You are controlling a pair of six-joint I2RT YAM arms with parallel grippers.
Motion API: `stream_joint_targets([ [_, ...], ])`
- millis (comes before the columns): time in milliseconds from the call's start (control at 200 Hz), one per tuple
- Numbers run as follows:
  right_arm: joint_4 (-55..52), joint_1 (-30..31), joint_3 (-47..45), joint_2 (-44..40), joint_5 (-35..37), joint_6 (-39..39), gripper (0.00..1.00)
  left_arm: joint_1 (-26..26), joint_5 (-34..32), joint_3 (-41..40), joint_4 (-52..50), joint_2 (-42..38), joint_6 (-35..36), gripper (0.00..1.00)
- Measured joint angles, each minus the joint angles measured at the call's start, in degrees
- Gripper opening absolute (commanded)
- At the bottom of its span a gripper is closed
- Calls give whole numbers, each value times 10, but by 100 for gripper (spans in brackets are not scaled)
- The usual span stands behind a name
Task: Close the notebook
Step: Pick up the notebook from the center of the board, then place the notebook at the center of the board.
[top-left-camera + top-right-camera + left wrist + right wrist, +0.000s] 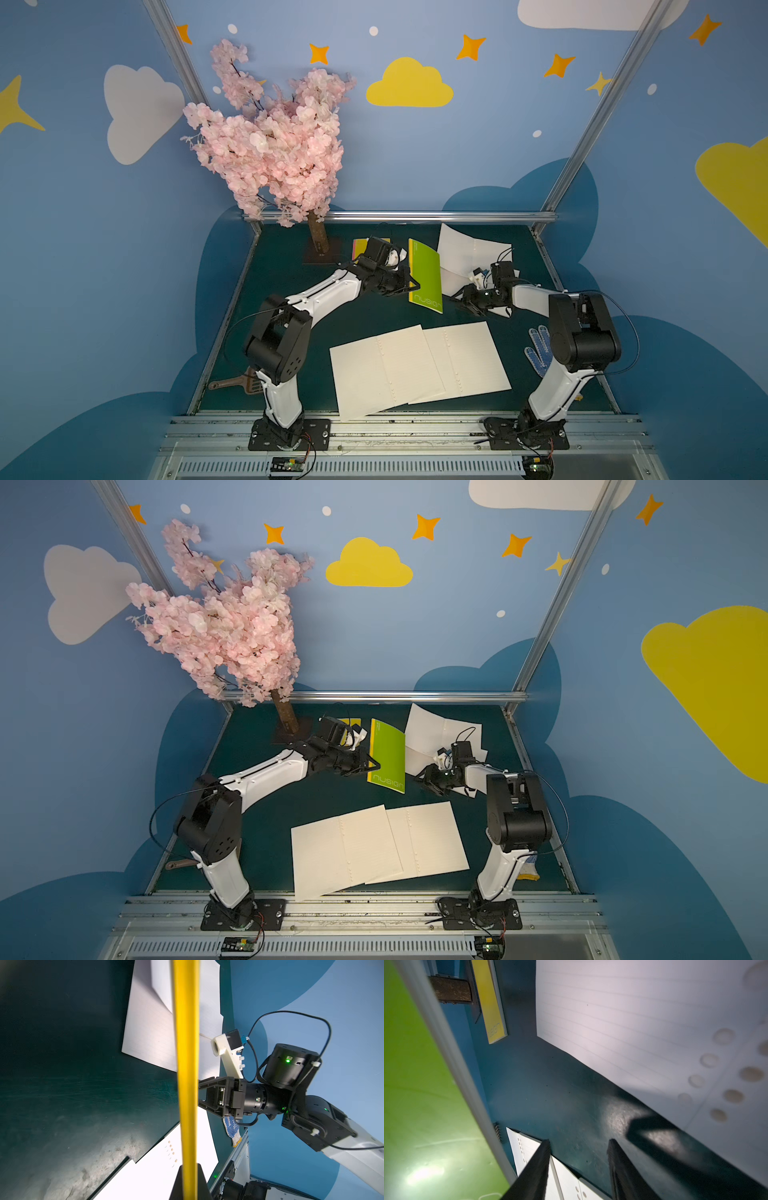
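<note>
The lime-green, yellow-edged paper notebook [424, 276] is held nearly upright over the rear middle of the dark green desk [291, 316]. It is pinched at its yellow edge by the left claw [413, 286], which is pressed together on it; the notebook is already shut. The right claw [459, 300] is partly spread and empty just beside the notebook, probably placed to steady it. White punched lined sheets [419, 370] lie apart at the front.

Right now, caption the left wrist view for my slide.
Left gripper clamps the notebook, a yellow band edge-on; right gripper open beyond.
</note>
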Motion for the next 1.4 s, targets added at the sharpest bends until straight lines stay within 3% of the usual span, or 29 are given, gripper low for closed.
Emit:
stream_joint_targets([
  [335,-7,0,9,0,0,-3,47,40,-6,-106,-40,-110,11,3],
  [811,-9,-7,12,0,0,-14,47,169,-41,-164,-172,-262,76,3],
  [1146,-10,-15,12,-6,-1,-16,47,260,-40,-163,-251,-258,147,3],
  [1397,-12,-19,12,-6,-3,-19,47,303,-74,-106,-336,-209,214,3],
])
